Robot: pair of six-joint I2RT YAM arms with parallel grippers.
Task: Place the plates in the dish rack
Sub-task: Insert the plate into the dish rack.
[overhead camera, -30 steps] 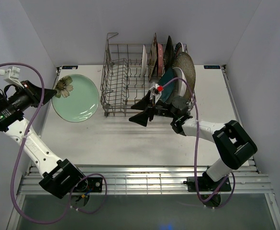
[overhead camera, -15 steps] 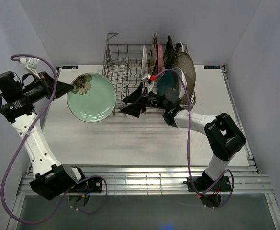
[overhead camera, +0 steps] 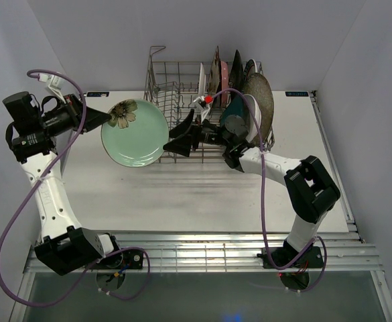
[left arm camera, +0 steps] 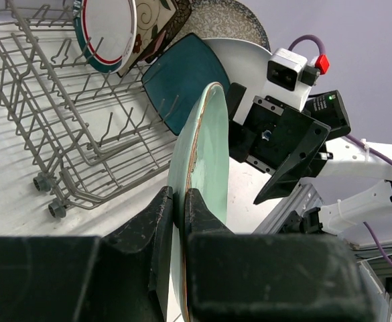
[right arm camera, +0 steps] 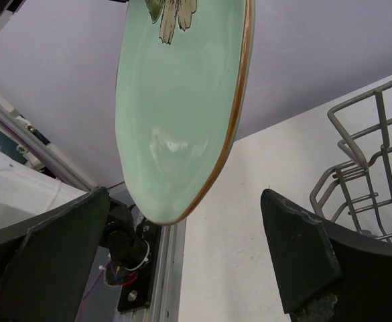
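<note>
Presently, the left gripper [left arm camera: 179,204] is clamped on the rim of a pale green plate [overhead camera: 137,134], with one finger on each face, as the left wrist view shows plainly. The plate carries a flower motif near the gripped edge and a thin brown line round its rim. It is held clear of the table [overhead camera: 182,194], tilted, just left of the dish rack [overhead camera: 159,100]. In the top view its right edge overlaps the rack's near-left corner.

The right gripper [overhead camera: 181,134] has its jaws spread wide and grasps nothing. It points left toward the plate. The right wrist view shows the plate's lower rim framed between the two fingers, apart from both.

The rack sits at the far middle of the table. Plates stand on edge in its right part:
- a teal-rimmed white round [left arm camera: 105,30]
- a teal square [left arm camera: 175,80]
- a speckled grey round [overhead camera: 259,94]
- a large white one [left arm camera: 249,50]
</note>
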